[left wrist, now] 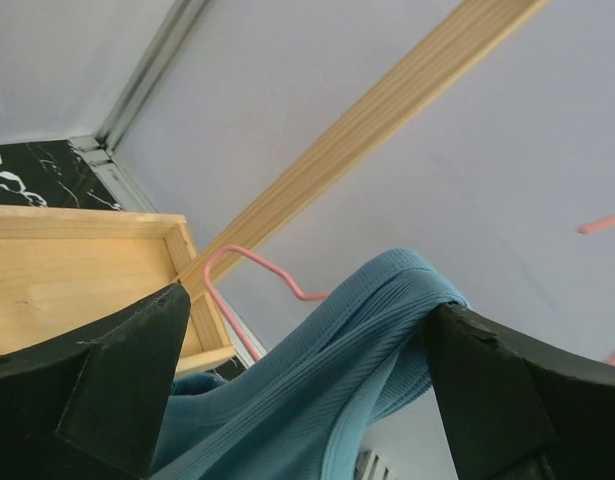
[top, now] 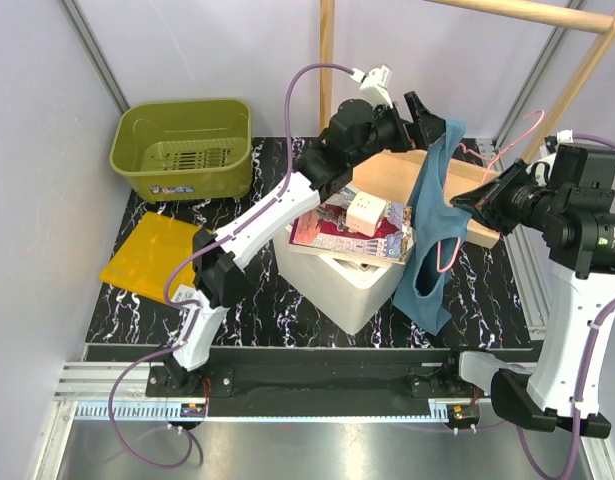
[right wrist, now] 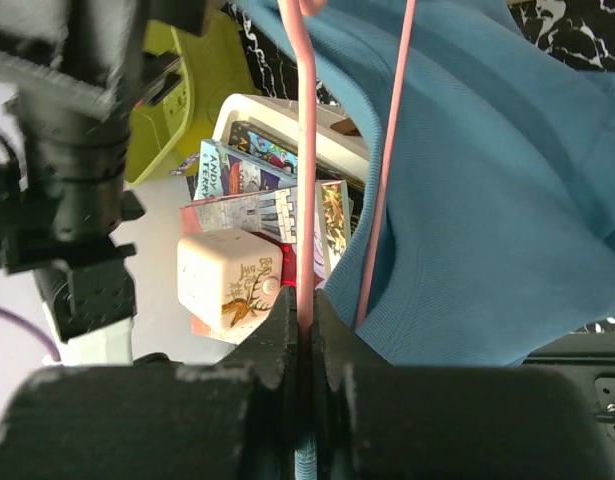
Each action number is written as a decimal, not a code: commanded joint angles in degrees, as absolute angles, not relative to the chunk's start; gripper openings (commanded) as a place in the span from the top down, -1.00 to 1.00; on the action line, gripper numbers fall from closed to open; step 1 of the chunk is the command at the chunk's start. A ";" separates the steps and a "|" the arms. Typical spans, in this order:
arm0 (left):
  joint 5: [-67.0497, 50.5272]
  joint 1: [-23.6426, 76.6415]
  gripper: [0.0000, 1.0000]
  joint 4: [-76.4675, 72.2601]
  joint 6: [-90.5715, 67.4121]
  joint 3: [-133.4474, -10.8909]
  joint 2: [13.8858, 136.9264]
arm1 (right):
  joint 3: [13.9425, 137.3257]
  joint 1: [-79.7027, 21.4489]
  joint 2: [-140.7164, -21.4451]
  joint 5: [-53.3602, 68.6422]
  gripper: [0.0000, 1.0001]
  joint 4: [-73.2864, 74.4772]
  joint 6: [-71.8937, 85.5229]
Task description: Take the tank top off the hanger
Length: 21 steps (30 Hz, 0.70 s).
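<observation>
Inside gaping left gripper [left wrist: 309, 305] — tank top [left wrist: 337, 370] (hanger [left wrist: 249, 252] alongside)

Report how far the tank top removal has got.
Done: the right gripper is shut on the hanger wire, steadying it. In hand: the left gripper stands open, its jaws either side of the tank top shoulder strap. Left: the garment hangs with pink wire showing through its armhole, so it has yet to be pulled clear.
</observation>
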<state>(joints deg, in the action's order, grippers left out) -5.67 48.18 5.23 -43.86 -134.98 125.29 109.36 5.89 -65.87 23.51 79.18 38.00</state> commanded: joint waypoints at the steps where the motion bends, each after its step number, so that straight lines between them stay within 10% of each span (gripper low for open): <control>1: -11.16 47.03 -0.98 3.07 -44.12 -136.15 117.17 | 110.12 5.62 -66.97 23.73 1.00 82.80 39.72; 21: -26.37 43.24 -0.98 5.45 -56.31 -139.91 117.93 | 115.31 5.62 -69.35 25.66 1.00 83.41 38.84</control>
<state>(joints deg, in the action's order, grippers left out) -23.73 43.42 9.61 -49.06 -134.10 113.14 113.03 5.89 -70.39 22.59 79.11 37.36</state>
